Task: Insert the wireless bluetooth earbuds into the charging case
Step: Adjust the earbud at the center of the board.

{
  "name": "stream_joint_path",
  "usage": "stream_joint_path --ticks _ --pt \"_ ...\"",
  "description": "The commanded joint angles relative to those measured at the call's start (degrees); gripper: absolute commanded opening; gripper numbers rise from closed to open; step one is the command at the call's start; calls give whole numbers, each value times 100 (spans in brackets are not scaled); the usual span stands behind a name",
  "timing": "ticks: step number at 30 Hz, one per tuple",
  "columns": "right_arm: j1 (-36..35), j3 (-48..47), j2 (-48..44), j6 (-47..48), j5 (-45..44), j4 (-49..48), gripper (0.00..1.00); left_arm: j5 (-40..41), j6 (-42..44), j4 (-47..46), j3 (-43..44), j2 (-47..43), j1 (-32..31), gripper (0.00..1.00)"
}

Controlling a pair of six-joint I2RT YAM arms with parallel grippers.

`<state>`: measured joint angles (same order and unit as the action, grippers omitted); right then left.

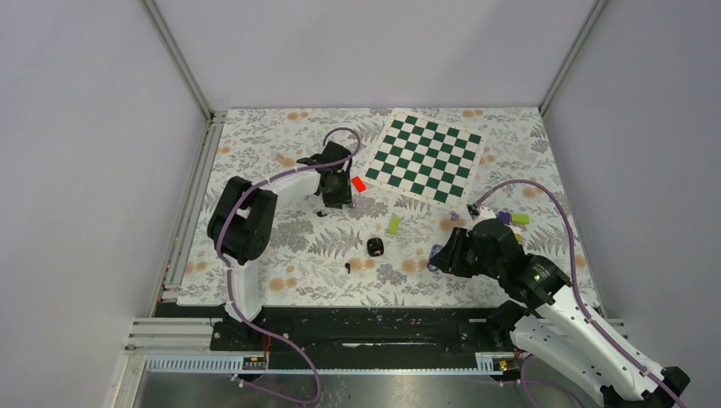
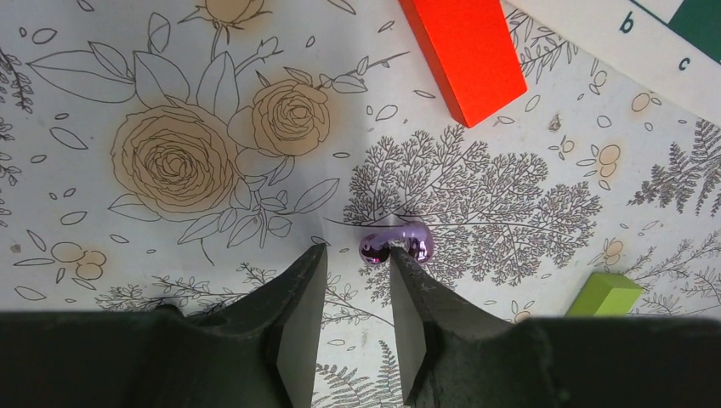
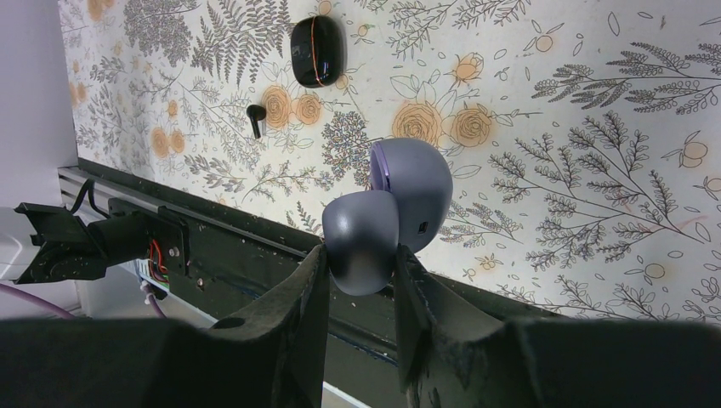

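Earbud first: where do we have it?

On the cloth. The earbud is a glossy purple nub touching the tip of one finger of our left gripper. The fingers stand slightly apart with nothing between them, so we judge we are lining up a pinch rather than holding.

And the charging case?

Our right gripper pinches its lower shell. It is lilac-grey and hinged open near the table's front edge, tilted, we think, to offer its inside. From there the earbud lies at ten o'clock, well apart.

Around them?

A black pebble case and a black stemmed bud lie loose at nine o'clock of the held case. They may be another set, but we cannot tell. A red block lies at one o'clock of the earbud and a lime-green block at four. Under it all is a floral cloth, with a chessboard on the far side and plain grey walls around.
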<state>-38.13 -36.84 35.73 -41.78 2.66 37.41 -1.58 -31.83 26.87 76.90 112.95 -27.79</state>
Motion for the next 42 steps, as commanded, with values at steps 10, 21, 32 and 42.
stream_joint_path --ticks 10,21,32,42 --pt "22 29 -75 -102 24 -75 0 -126 44 -164 233 189 -71 32" --pt "17 54 -74 -100 22 -70 0 -88 38 -148 339 259 -86 24" --pt "16 36 -11 -102 76 -150 0 121 -205 -46 -35 -394 -221 10" --pt "20 -4 240 -79 266 -486 0 885 -2079 -95 -1657 -1786 -1009 11"
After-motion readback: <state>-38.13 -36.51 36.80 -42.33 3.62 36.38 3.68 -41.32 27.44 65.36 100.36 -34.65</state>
